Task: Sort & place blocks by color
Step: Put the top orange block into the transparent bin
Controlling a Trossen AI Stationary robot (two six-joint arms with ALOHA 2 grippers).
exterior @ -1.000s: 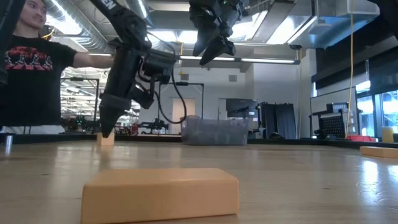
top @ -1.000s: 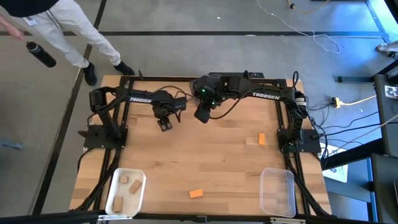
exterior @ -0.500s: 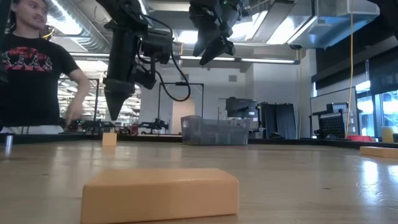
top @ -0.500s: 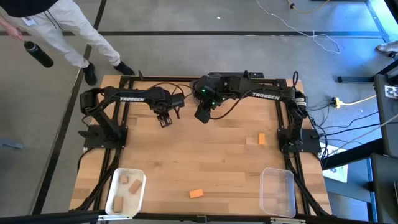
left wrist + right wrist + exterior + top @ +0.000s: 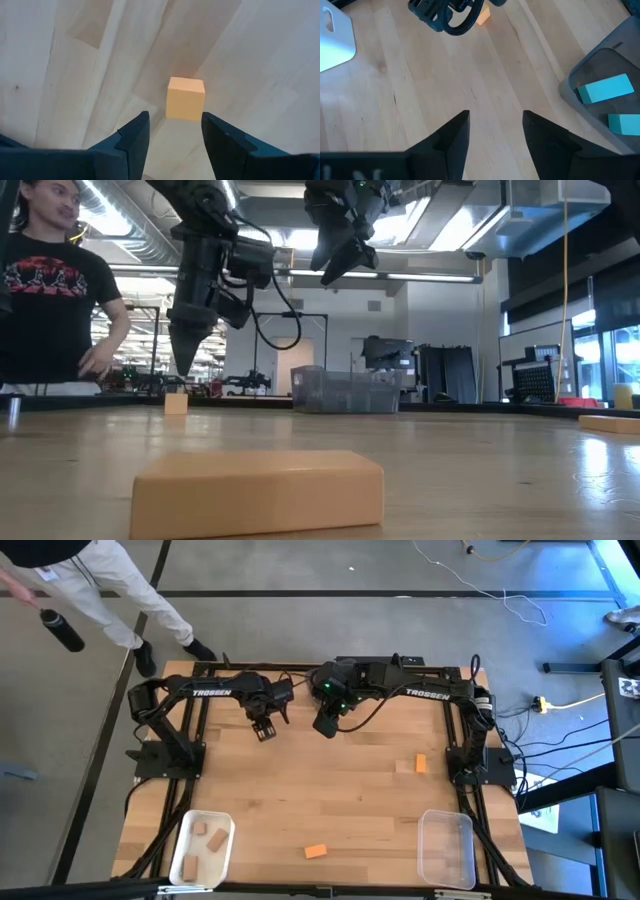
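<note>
One small block, orange to tan (shade hard to call), lies flat on the bench at its far side. Left claw hangs straight above that block, off the bench, fingers part open and empty; the block shows in the gap between them. Right claw waits just to the block's right, raised, part open and empty. White bin, well apart from the block at the near left corner, has tan pieces in it.

Step in hand, as I judge: pick. Drop plumb, keep the block centred, fingers square to its flat sides, close only when the tips reach the bench. Settle the colour before picking a bin.
</note>
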